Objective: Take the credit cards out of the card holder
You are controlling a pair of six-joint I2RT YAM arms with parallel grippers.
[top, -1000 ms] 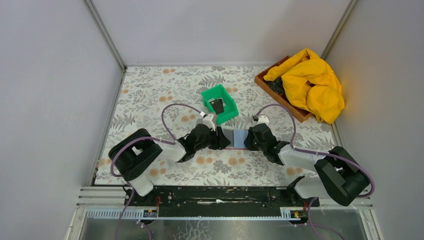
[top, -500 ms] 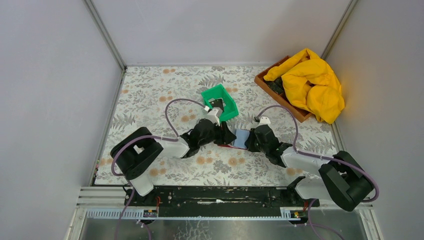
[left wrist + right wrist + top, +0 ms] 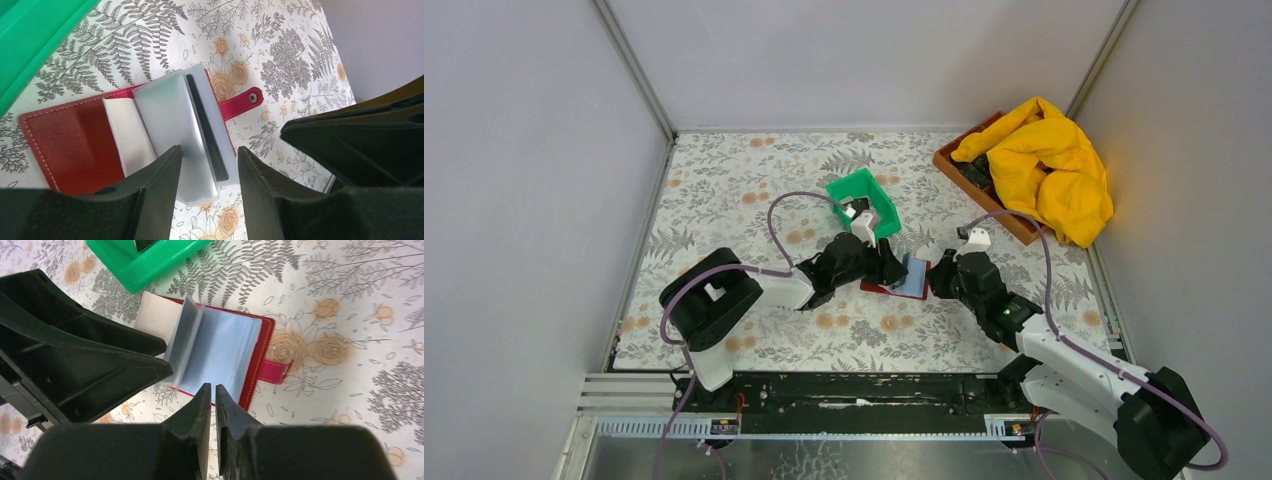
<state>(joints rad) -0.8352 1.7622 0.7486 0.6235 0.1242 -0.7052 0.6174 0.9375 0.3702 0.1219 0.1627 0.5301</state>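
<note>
Lying open and flat on the flowered desk (image 3: 724, 190), the card holder (image 3: 902, 280) sits between the two claws, its long axis running from one claw toward the other. The left claw (image 3: 207, 165) is spread, its fingers standing on either side of the near end of the pale sleeves (image 3: 170, 125). The bare red cover reaches out to that claw's left, and the snap tab (image 3: 245, 100) points away ahead and to its right. A dark card edge (image 3: 207, 132) shows inside the raised stack of sleeves. The right claw (image 3: 210, 390) has its fingers nearly pressed together, with only a thin slit between them. Its tips are raised clear of the fanned sleeves, and they nip no sleeve. From this claw the holder lies just ahead, its tab off to the right. The green bin (image 3: 864, 195) stands farther ahead, beyond the holder.
</note>
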